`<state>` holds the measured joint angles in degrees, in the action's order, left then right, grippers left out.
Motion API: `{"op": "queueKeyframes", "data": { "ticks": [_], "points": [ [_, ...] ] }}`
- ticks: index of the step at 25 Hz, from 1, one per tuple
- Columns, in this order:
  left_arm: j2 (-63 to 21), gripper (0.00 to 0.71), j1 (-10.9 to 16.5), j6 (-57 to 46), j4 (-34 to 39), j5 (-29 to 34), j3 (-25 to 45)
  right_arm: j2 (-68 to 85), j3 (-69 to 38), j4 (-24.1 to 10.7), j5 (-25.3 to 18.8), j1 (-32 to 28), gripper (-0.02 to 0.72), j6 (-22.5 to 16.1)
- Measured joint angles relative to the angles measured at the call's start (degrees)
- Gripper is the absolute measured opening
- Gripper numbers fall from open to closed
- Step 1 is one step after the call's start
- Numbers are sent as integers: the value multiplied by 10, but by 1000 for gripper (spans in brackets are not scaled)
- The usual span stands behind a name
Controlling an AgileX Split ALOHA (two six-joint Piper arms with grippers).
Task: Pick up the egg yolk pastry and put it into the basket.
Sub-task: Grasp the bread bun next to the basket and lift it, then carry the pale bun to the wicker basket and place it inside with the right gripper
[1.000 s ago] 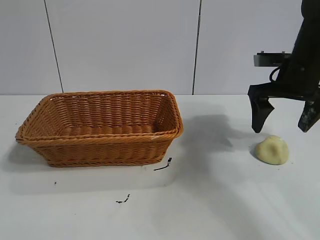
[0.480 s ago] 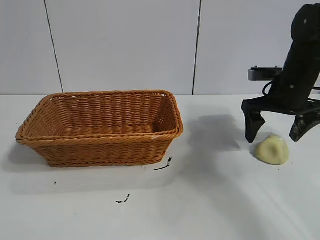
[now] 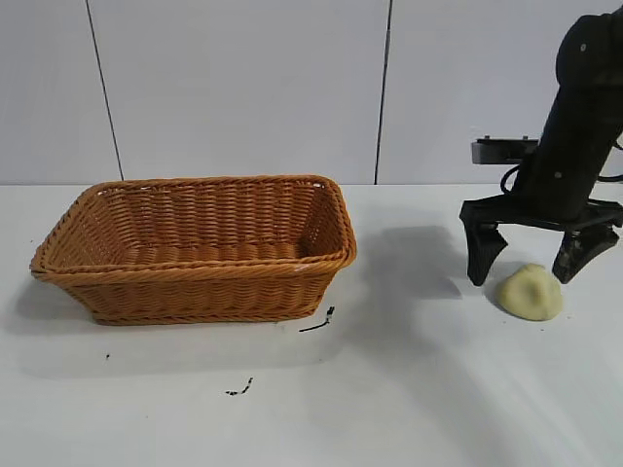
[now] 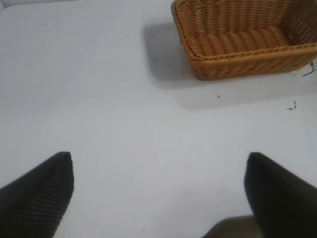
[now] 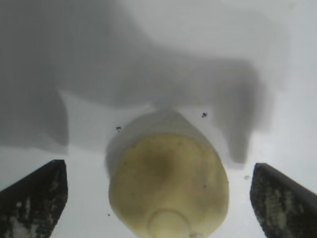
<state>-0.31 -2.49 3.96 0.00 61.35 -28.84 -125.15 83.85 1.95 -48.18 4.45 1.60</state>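
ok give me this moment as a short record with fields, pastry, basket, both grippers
pastry: pale yellow rounded egg yolk pastry, on the white table, right of the basket
basket: orange-brown woven wicker basket, nothing visible inside
right gripper: open, fingers on either side of the pastry, not touching it
left gripper: open, over bare table, away from the basket
task state: pastry not yet grasped

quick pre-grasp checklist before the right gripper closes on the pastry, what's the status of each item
1. Right gripper open: ok.
2. Egg yolk pastry centred between the fingers in the right wrist view: ok.
3. Fingertips low enough to grip the pastry's sides: cannot tell.
4. Pastry resting free on the table, nothing against it: ok.
5. Basket upright, with nothing seen inside: ok.
6. Left gripper open, over bare table away from the pastry: ok.
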Motion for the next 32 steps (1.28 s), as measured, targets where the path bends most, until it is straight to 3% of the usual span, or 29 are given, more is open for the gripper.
{"op": "queueKeyframes", "data": {
  "ticks": [6,9,12,15,21,27,32],
  "points": [
    [0,696,0,0,0,0,0,-9,1,-9,-2,0,677,-3],
    [0,696,0,0,0,0,0,-9,1,-10,-2,0,523,-3],
    [0,696,0,0,0,0,0,-8,1,-14,-4,0,322,-4],
    [0,696,0,0,0,0,0,-8,2,-13,-8,0,235,-4],
    [0,696,0,0,0,0,0,4,49,-12,-44,0,209,-4],
    [0,696,0,0,0,0,0,54,164,-12,-136,4,209,-4],
    [0,696,0,0,0,0,0,60,253,-15,-180,23,209,-16]
  ]
}}
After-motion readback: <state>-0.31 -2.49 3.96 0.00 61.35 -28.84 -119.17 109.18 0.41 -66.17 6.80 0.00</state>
